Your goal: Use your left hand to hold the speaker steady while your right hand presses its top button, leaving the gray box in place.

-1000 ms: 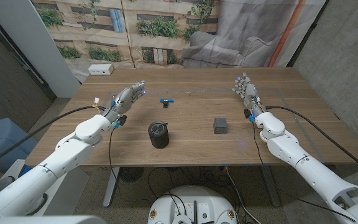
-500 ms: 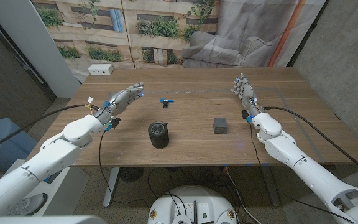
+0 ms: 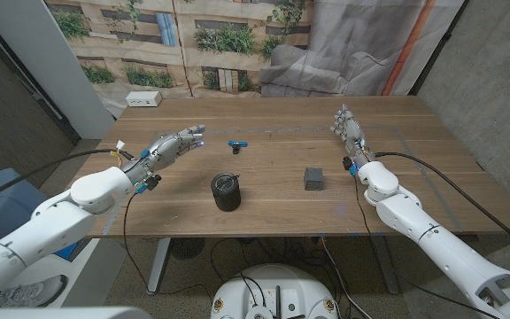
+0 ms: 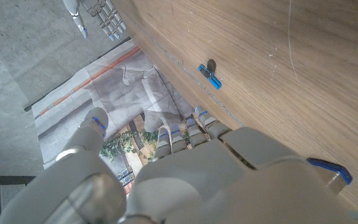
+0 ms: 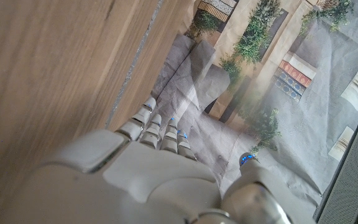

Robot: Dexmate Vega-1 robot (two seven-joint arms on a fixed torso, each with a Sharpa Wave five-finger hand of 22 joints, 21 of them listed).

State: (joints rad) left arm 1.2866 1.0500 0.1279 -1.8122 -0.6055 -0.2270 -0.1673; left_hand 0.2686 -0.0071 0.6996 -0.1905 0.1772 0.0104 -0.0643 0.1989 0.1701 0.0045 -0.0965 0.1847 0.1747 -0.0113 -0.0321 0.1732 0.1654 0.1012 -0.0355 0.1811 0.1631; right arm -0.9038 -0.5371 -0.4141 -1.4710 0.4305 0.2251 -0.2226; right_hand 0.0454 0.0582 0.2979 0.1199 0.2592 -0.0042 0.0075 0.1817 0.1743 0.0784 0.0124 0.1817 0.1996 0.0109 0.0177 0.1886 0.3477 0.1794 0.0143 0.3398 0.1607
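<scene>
The wooden table (image 3: 273,120) is in front of me and nothing of the job is done yet, as far as I can judge. My left hand (image 3: 173,144) hovers with fingers stretched out and grasping nothing, well apart from the speaker (image 3: 226,191), which stands upright near my edge of the table. My right hand (image 3: 351,131) is likewise released, fingers extended, far from the speaker's top button. The gray box (image 3: 313,178) sits untouched between the speaker and my right arm. Both the steadying hold and the press remain. A small blue object (image 3: 236,143) lies beyond the speaker.
</scene>
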